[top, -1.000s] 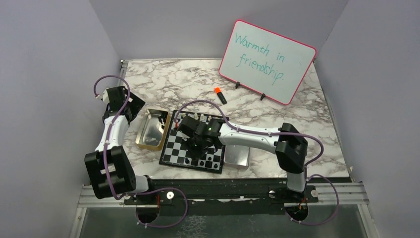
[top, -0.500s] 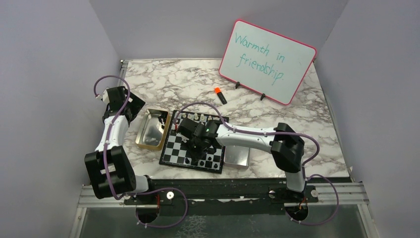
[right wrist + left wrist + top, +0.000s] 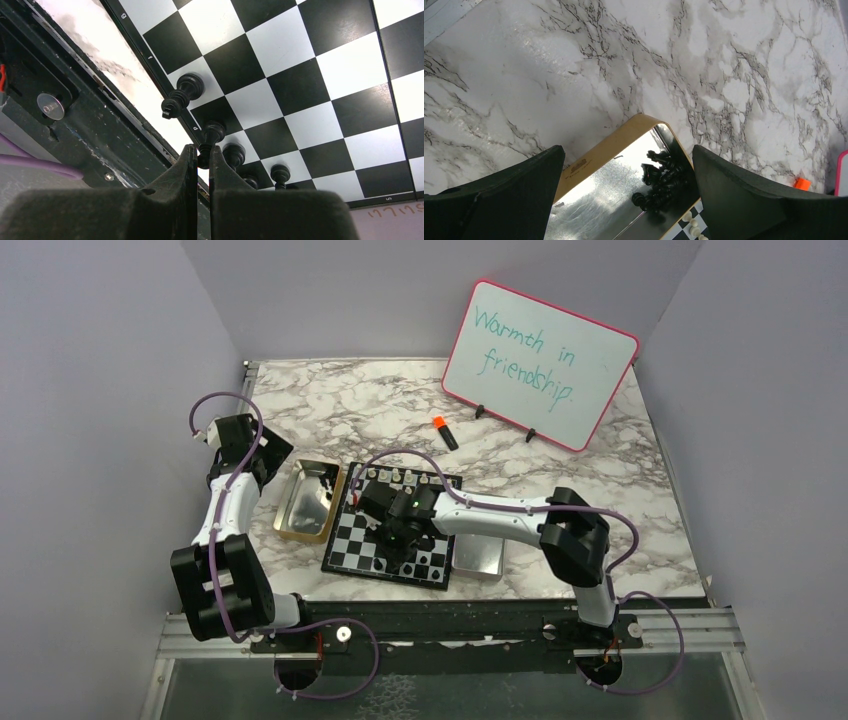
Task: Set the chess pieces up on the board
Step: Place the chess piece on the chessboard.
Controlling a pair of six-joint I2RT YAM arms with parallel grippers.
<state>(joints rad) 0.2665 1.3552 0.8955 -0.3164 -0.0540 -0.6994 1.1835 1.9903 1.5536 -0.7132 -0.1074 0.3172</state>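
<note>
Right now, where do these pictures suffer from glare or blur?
Left wrist view: the gold tray glares white inside; the open left end effector's fingers are dark, soft shapes. Right wrist view: the right end effector, shut on a black piece, is blurred, the board sharp. Top view: even light, chess pieces too small to read.

Top external: high, behind the arm bases, facing down and forward over the whole worktop [image 3: 340,400]. Left wrist: mid height, looking down on gold tray [image 3: 614,142] and bare marble. Right wrist: very close, skimming the board [image 3: 300,85] toward a black piece [image 3: 212,134]. All three catch the board.
</note>
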